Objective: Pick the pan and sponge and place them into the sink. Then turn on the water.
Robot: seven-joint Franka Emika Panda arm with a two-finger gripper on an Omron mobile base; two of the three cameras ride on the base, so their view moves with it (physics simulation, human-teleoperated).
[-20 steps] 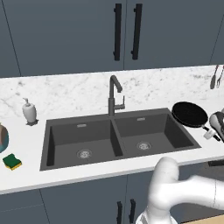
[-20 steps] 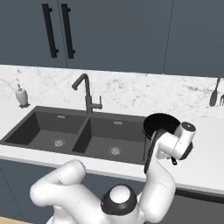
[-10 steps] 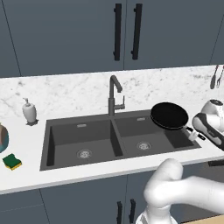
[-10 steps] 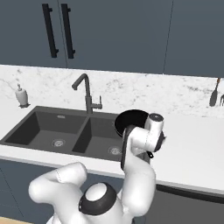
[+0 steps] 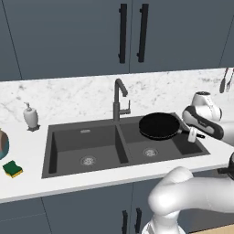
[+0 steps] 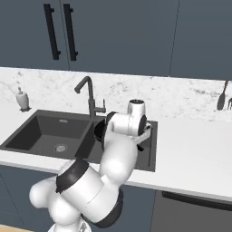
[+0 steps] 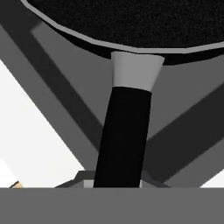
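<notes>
The black pan [image 5: 159, 125] hangs level above the right basin of the dark grey sink [image 5: 82, 133], close to the tap [image 5: 119, 98]. My gripper [image 5: 192, 133] is shut on the pan's dark handle [image 7: 124, 131] at the right end of the sink. In the hand view the pan's round rim [image 7: 131, 26] spreads across the top, with the basin walls beneath it. From the right base view my own arm hides most of the pan [image 6: 99, 130]. The green and yellow sponge [image 5: 12, 168] lies on the counter left of the sink, far from the gripper. No water runs from the tap.
A white soap dispenser [image 5: 31, 116] stands on the marble counter behind the sink's left corner. Utensils [image 6: 222, 99] hang on the back wall at the far right. A round object [image 5: 2, 144] sits at the left edge near the sponge. Dark cabinets hang above.
The arm has swung left with the pan, carrying it from the counter right of the sink to above the right basin. The sponge has stayed put.
</notes>
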